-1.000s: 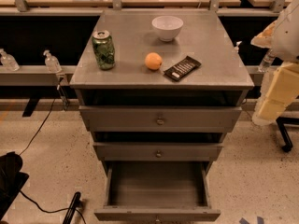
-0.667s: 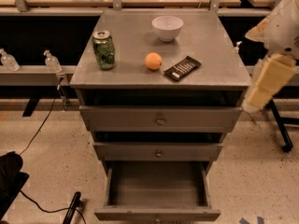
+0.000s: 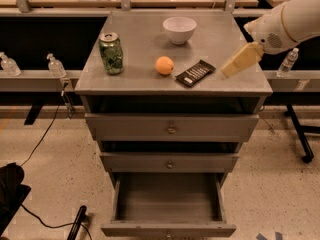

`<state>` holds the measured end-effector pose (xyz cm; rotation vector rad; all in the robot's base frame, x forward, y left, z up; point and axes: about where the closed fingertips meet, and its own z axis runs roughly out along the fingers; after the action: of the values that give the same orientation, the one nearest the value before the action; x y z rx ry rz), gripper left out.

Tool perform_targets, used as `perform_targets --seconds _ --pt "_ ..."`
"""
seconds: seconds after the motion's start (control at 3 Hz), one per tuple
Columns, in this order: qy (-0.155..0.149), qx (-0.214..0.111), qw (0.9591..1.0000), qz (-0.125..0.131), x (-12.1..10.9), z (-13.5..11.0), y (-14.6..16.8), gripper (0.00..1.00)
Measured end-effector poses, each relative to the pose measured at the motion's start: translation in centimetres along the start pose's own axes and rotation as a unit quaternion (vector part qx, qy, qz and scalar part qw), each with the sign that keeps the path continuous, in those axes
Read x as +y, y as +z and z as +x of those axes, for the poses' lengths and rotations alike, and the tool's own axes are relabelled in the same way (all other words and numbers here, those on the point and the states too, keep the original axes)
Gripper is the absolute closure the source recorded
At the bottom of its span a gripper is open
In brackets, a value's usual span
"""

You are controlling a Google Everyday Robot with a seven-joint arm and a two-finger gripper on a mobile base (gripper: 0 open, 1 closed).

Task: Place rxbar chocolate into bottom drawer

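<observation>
The rxbar chocolate (image 3: 195, 73) lies flat on the grey cabinet top (image 3: 135, 74), right of centre near the front edge, its white lettering facing up. The bottom drawer (image 3: 169, 204) is pulled out and its deep grey tray shows nothing inside. My gripper (image 3: 233, 66), a cream-coloured piece at the end of the white arm (image 3: 290, 21), reaches in from the right. It hovers just right of the bar, above the cabinet's right front part, and holds nothing that I can see.
An orange (image 3: 164, 65) sits just left of the bar. A green can (image 3: 111, 53) stands at the left and a white bowl (image 3: 179, 29) at the back. The two upper drawers (image 3: 171, 129) are closed. Bottles stand on the shelf behind.
The arm has swung in from the right and come down from beside the cabinet to above its right front corner, close to the bar. The objects have not moved.
</observation>
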<state>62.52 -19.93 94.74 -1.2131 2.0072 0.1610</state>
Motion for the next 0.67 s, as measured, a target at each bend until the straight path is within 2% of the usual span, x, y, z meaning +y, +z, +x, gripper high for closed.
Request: perform_targets --seconds 0.33,0.67 --pt "0.053 -0.016 0.9975 0.043 -0.8 0.1 3.3 0.00" --pt "0.116 -0.016 0.9899 0.080 -2.2 2.5 7.2 0.00"
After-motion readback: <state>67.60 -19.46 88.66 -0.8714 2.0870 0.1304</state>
